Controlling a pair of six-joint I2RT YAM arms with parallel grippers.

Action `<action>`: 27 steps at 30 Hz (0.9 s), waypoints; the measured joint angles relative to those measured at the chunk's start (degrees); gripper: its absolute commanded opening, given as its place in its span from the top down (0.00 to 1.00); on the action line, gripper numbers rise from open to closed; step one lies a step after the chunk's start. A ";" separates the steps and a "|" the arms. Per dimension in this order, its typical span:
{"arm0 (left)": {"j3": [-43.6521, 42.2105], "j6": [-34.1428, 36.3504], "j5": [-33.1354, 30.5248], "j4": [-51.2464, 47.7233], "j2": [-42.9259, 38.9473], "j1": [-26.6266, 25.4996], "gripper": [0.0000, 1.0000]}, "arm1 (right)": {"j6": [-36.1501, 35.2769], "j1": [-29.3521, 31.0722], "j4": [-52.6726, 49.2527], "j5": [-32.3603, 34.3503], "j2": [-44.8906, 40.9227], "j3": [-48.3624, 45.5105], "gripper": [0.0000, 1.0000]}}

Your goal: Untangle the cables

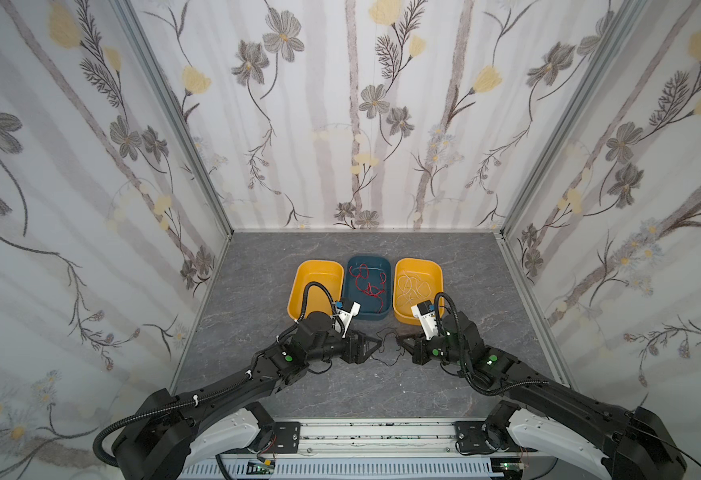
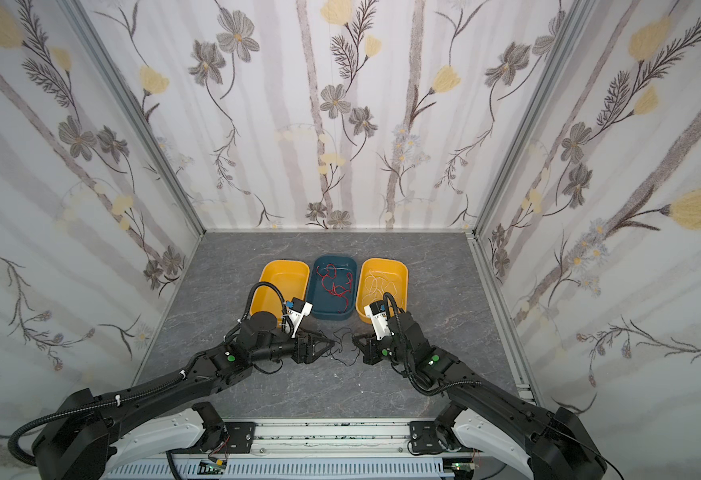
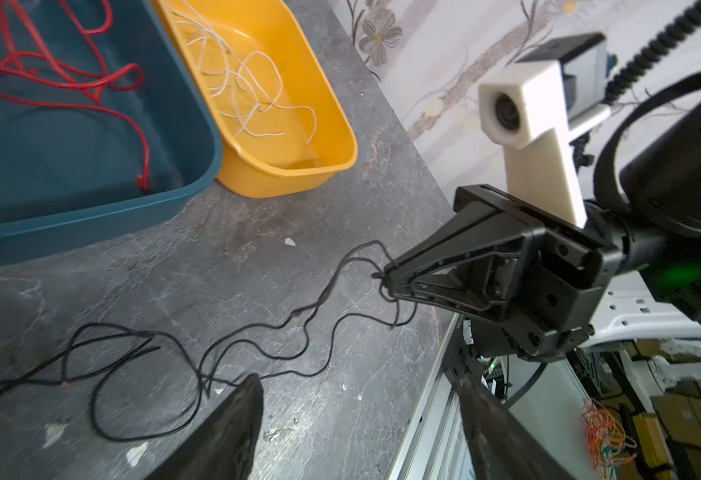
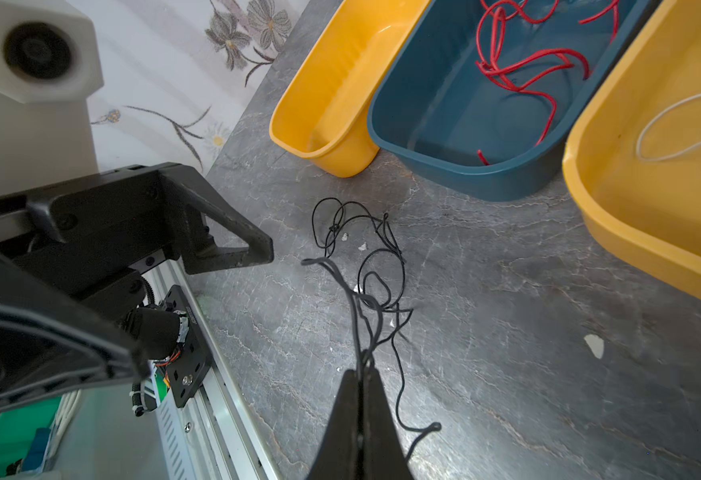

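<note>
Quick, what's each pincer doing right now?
Left pincer: open, holding nothing.
Right pincer: closed on the black cables.

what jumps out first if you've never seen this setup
Thin black cables lie tangled on the grey marbled table, pinched by the shut right gripper. Behind them, a dark blue plastic tub of red cables stands between a yellow tub of white cables and an empty yellow tub.
</note>
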 measured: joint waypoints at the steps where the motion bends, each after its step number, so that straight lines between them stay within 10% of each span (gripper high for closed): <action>1: 0.31 1.18 0.48 0.04 0.46 -0.39 0.27 | -0.22 0.52 0.46 -0.33 0.63 0.48 1.00; 27: 0.85 16.50 2.27 -5.66 -0.37 -1.81 0.64 | -2.89 2.27 6.29 -13.53 1.36 1.57 1.00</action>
